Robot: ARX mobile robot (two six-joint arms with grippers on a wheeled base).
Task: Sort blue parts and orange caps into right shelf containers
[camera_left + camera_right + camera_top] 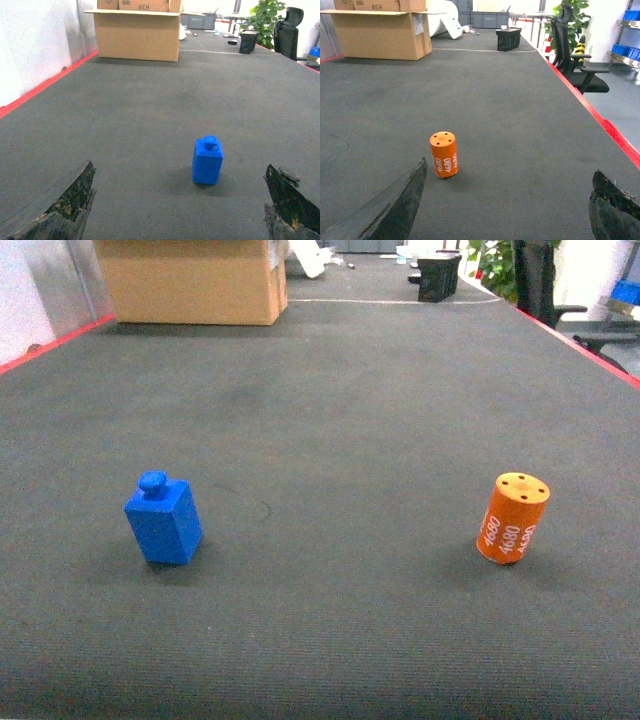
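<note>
Left gripper (180, 200) spread wide, empty, low over dark table (350, 390), blue part (207, 161) just ahead between fingers, likely lined up for grasp. Right gripper (507, 205) likewise spread, orange cap (444, 154) ahead, toward its left finger.

Blue part: blocky, knob on top, upright, near left. Orange cap: cylindrical (white "4680" print), holes on top, near right. Cardboard box (190, 280) far left.

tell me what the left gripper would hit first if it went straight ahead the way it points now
Most likely the blue part, standing upright on the mat between the open fingers, slightly right of centre. Depth is uncertain.
</note>
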